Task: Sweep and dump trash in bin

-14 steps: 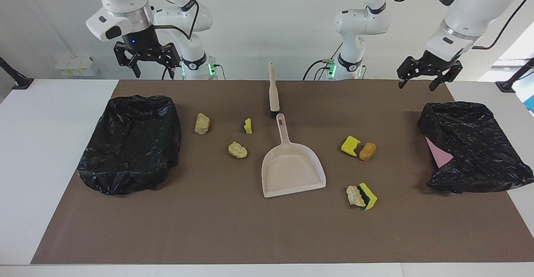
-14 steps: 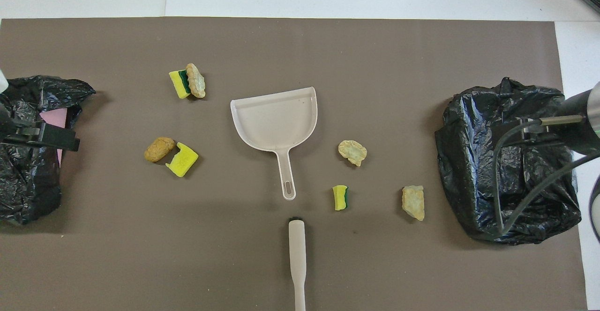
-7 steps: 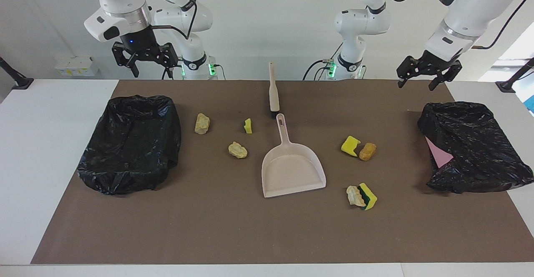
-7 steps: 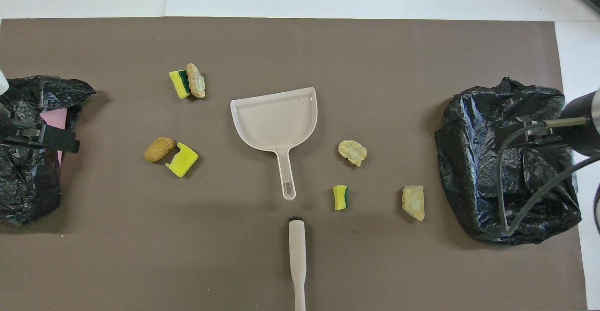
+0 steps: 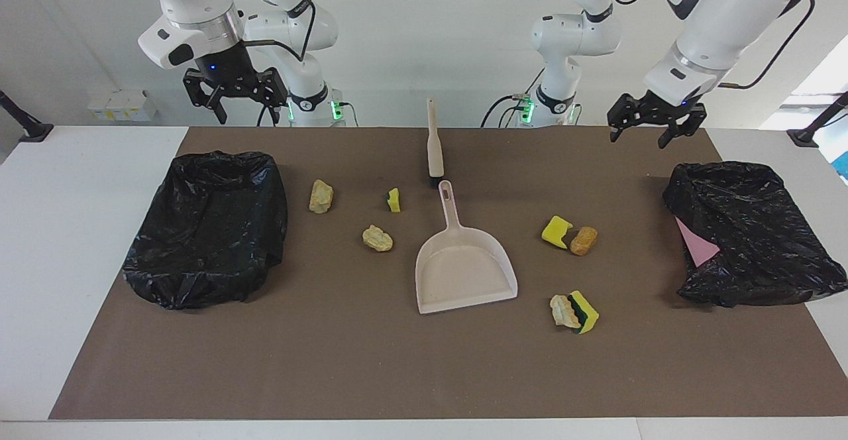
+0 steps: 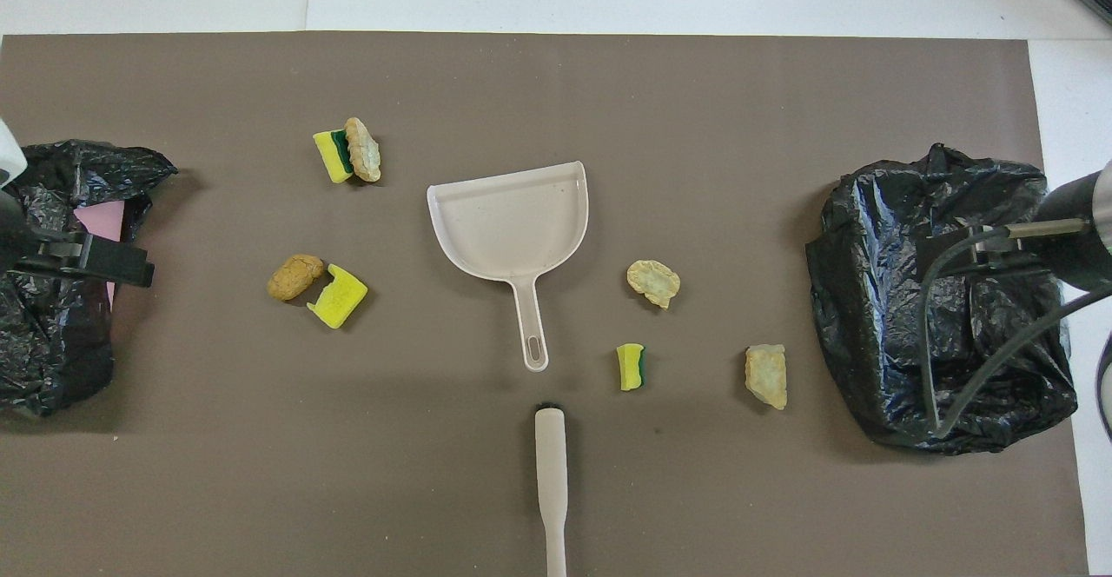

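While the trash lies scattered on the table around the dustpan, the left end effector, empty with fingers apart, has swung inward from its bin; the right end effector, likewise apart, waits. Sweeping not yet begun.

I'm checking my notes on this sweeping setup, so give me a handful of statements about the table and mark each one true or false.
1. The dustpan is empty. True.
2. The left gripper holds the brush. False: it hangs open in the air, holding nothing, and the brush lies on the mat.
3. The brush lies nearer to the robots than the dustpan. True.
4. All the trash is in the bins. False: the sponge pieces and lumps lie loose on the mat, such as the sponge touching the orange-brown lump.
5. The right gripper is open. True.
6. There is one bin. False: two black-bagged bins stand, one at the right arm's end, one at the left arm's.
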